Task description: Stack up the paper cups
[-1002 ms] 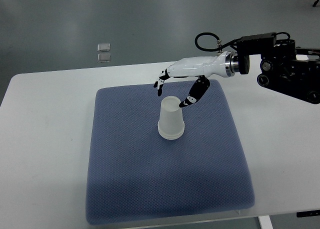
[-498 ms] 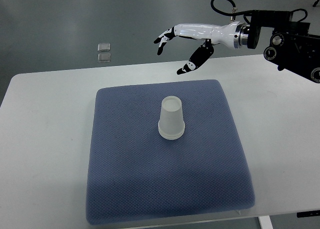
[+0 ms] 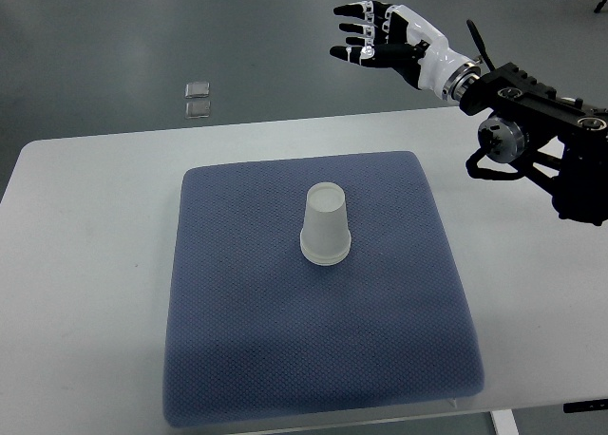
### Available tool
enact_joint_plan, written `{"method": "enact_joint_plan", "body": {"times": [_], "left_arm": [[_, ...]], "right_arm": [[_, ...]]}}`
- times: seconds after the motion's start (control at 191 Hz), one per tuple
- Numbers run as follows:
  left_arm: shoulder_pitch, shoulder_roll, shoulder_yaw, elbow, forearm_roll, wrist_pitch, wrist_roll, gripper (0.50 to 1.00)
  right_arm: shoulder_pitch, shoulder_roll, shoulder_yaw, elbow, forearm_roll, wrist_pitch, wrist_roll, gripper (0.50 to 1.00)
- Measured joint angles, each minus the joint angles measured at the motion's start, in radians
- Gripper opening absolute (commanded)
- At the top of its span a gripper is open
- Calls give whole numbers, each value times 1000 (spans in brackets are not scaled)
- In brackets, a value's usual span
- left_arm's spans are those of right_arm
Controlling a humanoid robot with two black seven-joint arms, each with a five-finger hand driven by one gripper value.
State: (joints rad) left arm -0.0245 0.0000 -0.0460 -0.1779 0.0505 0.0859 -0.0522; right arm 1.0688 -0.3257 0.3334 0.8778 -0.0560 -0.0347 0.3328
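- While one cup stack (image 3: 326,226) shows on the pad (image 3: 247,340), upside down with its wide rim on the cloth, I cannot tell how many cups are nested in it; only one outline is clear.
- One pad, blue-grey and roughly square, lies on one white bench (image 3: 85,264). The stack stands a little above the pad's middle, well apart from all four of its edges.
- One robot hand is in view: the right hand (image 3: 380,38), white with black fingers (image 3: 353,27), its arm coming in from the picture's right edge. It is raised beyond the bench's far edge, over the grey floor (image 3: 114,36), well apart from the stack.
- Its fingers are spread apart and hold nothing.
- Two small clear squares (image 3: 198,98) lie on the floor past the far left part of the bench, one just beside the other.
- Open pad surrounds the stack on every side, with the widest stretch toward the near edge. Bare bench runs along the pad's left, right and far sides; at the near edge the pad reaches almost to the bench's lip.
- At the right, the arm's dark joint housing (image 3: 532,131) hangs over the bench's far right corner.
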Motion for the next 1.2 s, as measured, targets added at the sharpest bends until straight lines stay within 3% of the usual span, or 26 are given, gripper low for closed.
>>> {"method": "enact_joint_plan", "body": {"times": [0.236,0.608,1.201], "left_arm": [[0,0,0,0,0,0,0,1000],[0,0,0,0,0,0,0,1000],[0,0,0,0,0,0,0,1000]], "right_arm": [[-97,62,127,-55,156,-70,0,895],[-197,89,180,-178,109,43,36,895],[-231,147,266,-220,108,-4,74,915]]}}
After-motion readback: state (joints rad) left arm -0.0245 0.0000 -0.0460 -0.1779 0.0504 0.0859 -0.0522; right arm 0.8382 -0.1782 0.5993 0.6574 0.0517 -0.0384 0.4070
